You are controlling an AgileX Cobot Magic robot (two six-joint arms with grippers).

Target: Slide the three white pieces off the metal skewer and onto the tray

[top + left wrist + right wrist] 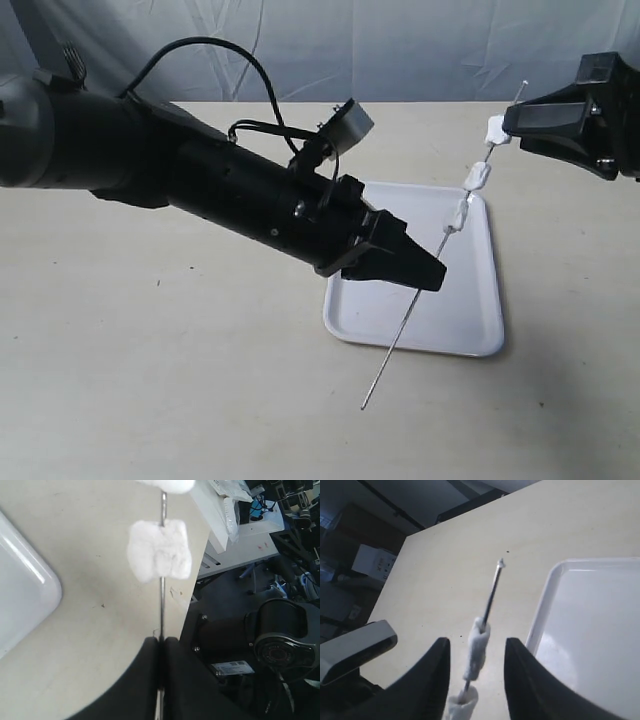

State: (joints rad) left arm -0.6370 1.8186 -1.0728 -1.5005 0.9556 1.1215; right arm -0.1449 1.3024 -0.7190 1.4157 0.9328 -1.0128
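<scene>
Alt text: a beige worktop (150, 350) with the tray (470, 300), white and flat, lying on its right half.

My left fingers (432, 274) are pressed together on the metal skewer (400, 335), clamping it a little below its middle, above the tray. The skewer slants. Its lower tip points down toward the near left, past the tray's near edge, and its upper end rises toward the far right. I cannot tell whether the lower tip touches the worktop.

The three white pieces (478, 177) are all threaded on the upper half of the skewer, above my left fingers, spaced apart like beads. In the exterior view the lowest piece (457, 216) shows against the tray's far right corner. The top piece (495, 130) sits near the upper end, with a short bare length of rod beyond it.

My right fingers (515, 128) reach in from the right at the height of the top piece. They stand apart, one on each side of the skewer. The right wrist view shows a white piece in the gap between them, with space on both sides, touching neither finger.

In the left wrist view the rod runs straight out from between my closed left fingers. The nearest white lump sits clear of the fingertips.
</scene>
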